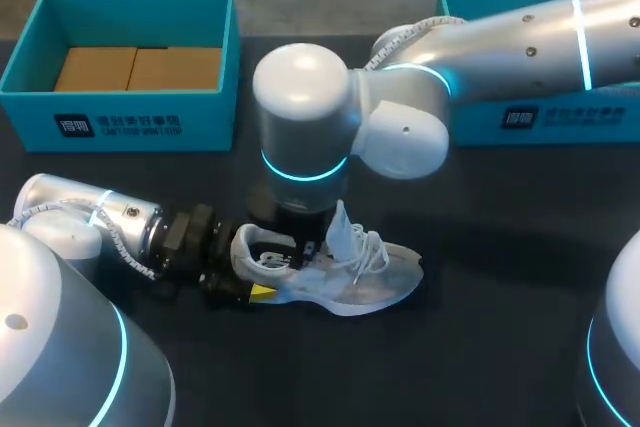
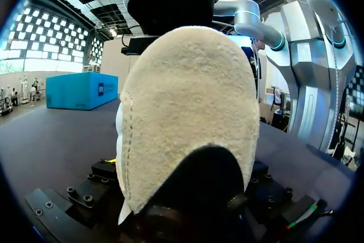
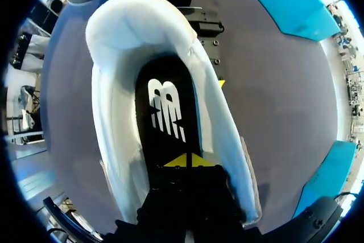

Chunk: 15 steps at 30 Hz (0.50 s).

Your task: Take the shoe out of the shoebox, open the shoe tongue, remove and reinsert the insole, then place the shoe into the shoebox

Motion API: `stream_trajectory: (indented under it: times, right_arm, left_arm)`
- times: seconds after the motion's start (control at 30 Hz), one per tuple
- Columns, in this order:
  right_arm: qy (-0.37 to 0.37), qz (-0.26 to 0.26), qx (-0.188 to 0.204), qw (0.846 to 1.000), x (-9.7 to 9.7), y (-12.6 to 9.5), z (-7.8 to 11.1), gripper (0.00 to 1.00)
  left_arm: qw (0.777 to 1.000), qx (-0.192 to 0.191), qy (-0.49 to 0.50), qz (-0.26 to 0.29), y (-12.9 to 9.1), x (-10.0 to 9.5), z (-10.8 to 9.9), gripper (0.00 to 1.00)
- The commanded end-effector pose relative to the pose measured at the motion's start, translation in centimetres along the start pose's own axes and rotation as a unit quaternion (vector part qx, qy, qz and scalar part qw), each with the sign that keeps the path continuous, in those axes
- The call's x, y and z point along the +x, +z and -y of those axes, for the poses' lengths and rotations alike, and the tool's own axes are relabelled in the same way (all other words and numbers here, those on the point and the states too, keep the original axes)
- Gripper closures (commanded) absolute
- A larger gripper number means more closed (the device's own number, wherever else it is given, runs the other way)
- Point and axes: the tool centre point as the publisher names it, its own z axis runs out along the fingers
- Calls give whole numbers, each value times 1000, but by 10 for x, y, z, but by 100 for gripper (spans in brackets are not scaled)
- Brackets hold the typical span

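A white mesh shoe (image 1: 350, 277) lies on its sole in the middle of the dark table, toe pointing right, with its tongue (image 1: 340, 225) pulled upright. My left gripper (image 1: 255, 282) comes in low from the left and its wide-set fingers clasp the heel (image 2: 187, 112) from both sides; the heel hides the tips in the left wrist view. My right gripper (image 1: 308, 247) hangs straight down into the shoe's opening. Its yellow tips (image 3: 186, 162) are shut together and rest on the black insole (image 3: 165, 89) with a white logo, inside the padded lining (image 3: 114, 112).
A teal shoebox (image 1: 120, 117) with brown cardboard (image 1: 135, 67) inside stands at the back left. A second teal box (image 1: 560, 117) sits at the back right, partly under my right arm. Bare dark tabletop lies in front of and to the right of the shoe.
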Motion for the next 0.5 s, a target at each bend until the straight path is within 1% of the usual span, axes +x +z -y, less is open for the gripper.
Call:
stream_trajectory:
  times: [0.03,0.27,0.5]
  right_arm:
    - [1,2,-14,1000,-2,-2,14,100]
    - [-2,-2,-12,1000,-7,-3,21,100]
    - [-7,-5,-14,1000,-9,-2,21,100]
  left_arm:
    - [1000,0,0,-1,-1,-1,-2,100]
    - [1000,0,0,-1,-1,-1,-2,100]
    - [1000,0,0,-1,-1,-1,-2,100]
